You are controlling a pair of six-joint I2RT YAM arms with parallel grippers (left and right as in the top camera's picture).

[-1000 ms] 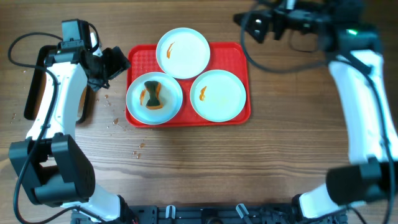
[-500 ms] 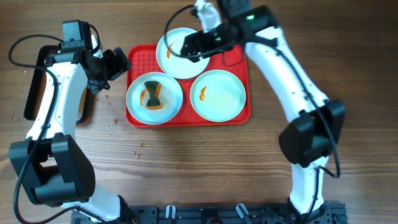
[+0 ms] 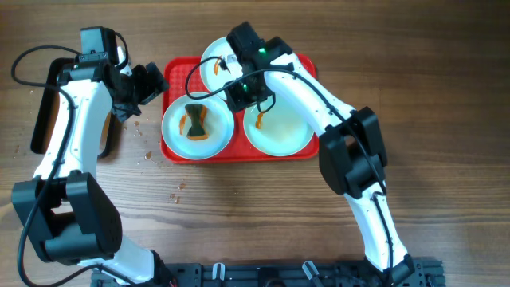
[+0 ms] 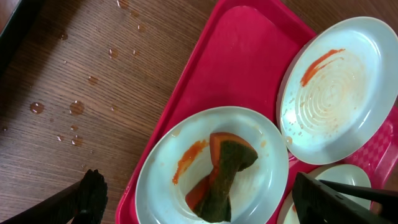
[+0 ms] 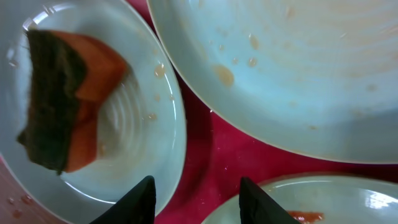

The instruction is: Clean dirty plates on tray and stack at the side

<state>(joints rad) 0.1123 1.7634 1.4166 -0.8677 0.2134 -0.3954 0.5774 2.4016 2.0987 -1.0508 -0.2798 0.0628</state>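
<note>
- A little beyond the desk's point(image 3: 239, 207) middle, mid-span: tray point(image 3: 179, 76) holds all three plates point(image 3: 291, 135). Nothing is stacked beside it.
- Far plate point(image 3: 211, 76): orange smear point(image 4: 320, 61) on it, its right part hidden under the right arm.
- Near-left plate point(image 3: 174, 131): smeared too, with the orange-and-green sponge point(image 3: 195, 119) lying in it.
- Near-right plate point(image 3: 287, 119): smear near its left rim.
- Right pincer point(image 5: 200, 200): low over the bare strip of tray where the plates meet. Jaws part-way apart, nothing between them. Sponge is near, not touched.
- Left pincer point(image 3: 147, 82): just off the tray's left edge, spread wide, empty.
- Black pan point(image 3: 38, 127) sits at the desk's left edge, mostly behind the left arm. Droplets point(image 4: 76, 107) lie on the desk between pan and tray.
- Progress, my read: zero of three done. No plate looks wiped and none is off the tray.
- Left to do: scrub each plate, lift it out, stack at the side.
- Likely next: grab the sponge.
</note>
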